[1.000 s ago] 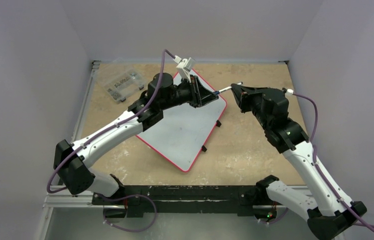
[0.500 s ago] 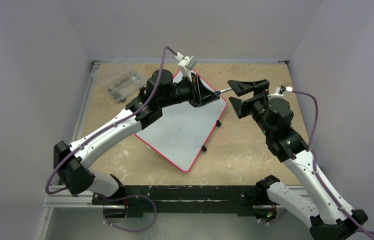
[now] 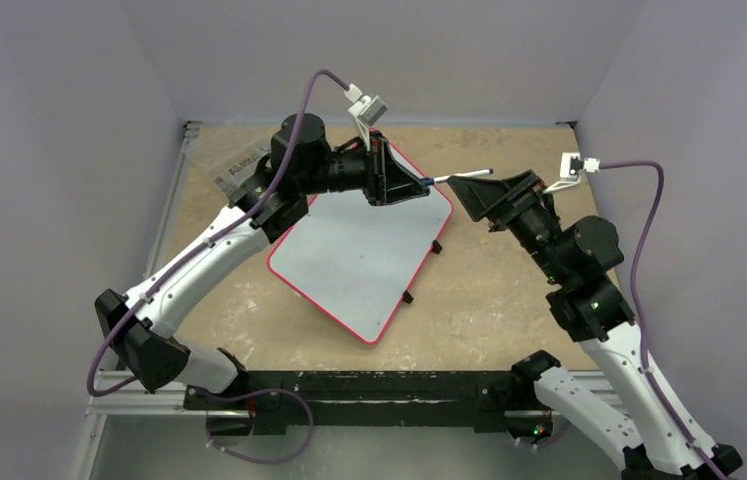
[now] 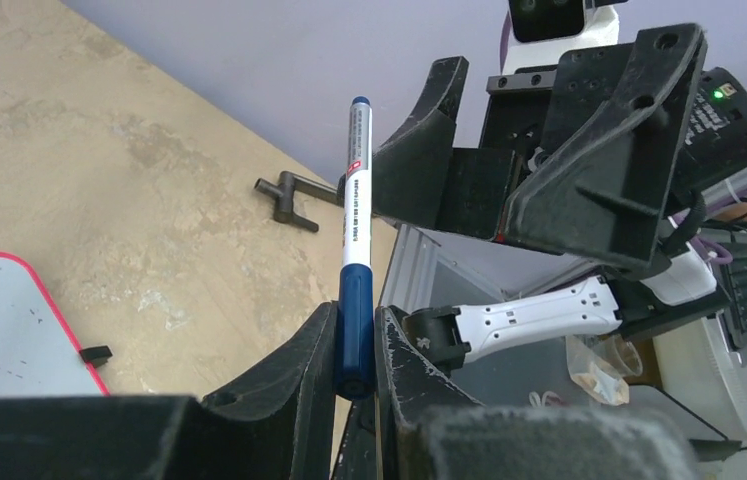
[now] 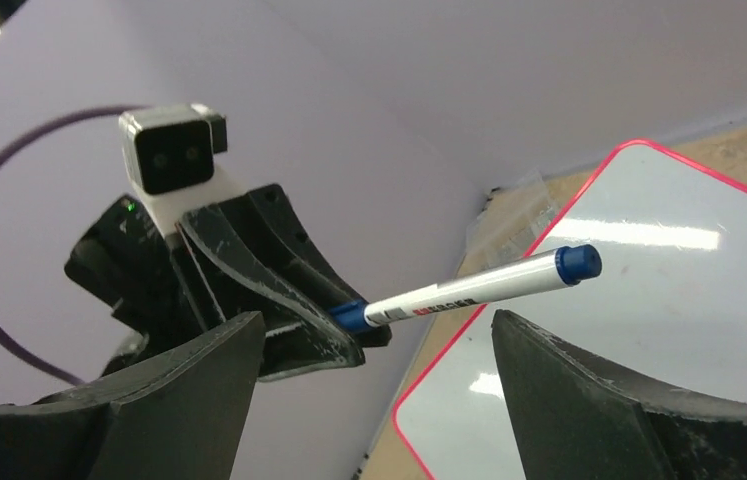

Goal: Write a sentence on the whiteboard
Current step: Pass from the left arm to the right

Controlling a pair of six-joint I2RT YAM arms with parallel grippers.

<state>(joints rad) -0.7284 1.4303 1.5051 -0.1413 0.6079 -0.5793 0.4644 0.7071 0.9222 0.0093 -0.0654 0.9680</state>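
Top view: the whiteboard [image 3: 364,265] lies cornerwise mid-table [image 3: 489,290], with tabletop showing at its 3 and 6 o'clock. Walls hem the table on three sides. A box [image 3: 232,172] at the board's 10 o'clock bears print too small to read. Over the board's far corner the left gripper [image 3: 411,185] clamps a marker [image 3: 461,176] that points to 3 o'clock, at the right gripper [image 3: 470,201], whose jaws are spread.

Left wrist: the marker's red and black print is unreadable. The board's red corner sits at 8 o'clock.

Right wrist: the marker's white barrel crosses ahead of the gap between the spread fingers, touching neither. The board lies beyond, at 3 o'clock.
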